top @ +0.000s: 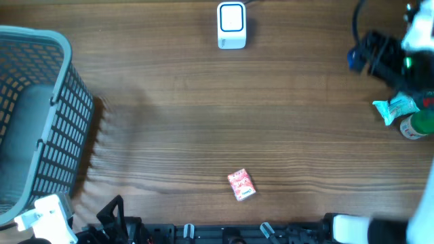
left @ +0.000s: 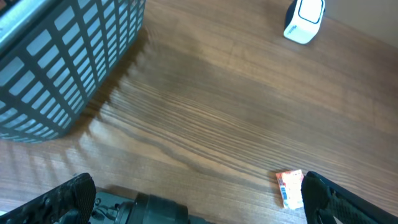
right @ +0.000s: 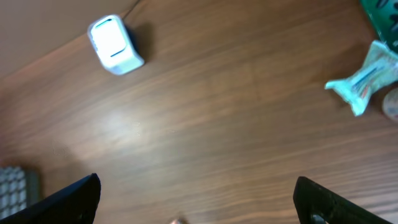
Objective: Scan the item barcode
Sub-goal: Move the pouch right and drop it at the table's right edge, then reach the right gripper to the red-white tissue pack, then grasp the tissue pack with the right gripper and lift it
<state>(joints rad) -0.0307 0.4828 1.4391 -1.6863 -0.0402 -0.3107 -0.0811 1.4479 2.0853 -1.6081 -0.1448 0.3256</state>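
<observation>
item: small red-and-white packet (top: 241, 185), flat on the table (top: 203, 122) near the front edge
rectangular, red print with white patches, slightly askew, well apart from the white scanner (top: 231, 26). brown wood-grain top; grey slatted basket (top: 41, 37) left, teal pouch (top: 397, 108) right. left gripper (left: 196, 186) and right gripper (right: 196, 186) both spread wide, empty.

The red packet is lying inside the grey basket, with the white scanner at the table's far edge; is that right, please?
Not quite: the red packet lies on the table, outside the grey basket, as the overhead view shows. The white scanner is indeed at the far edge.
</observation>
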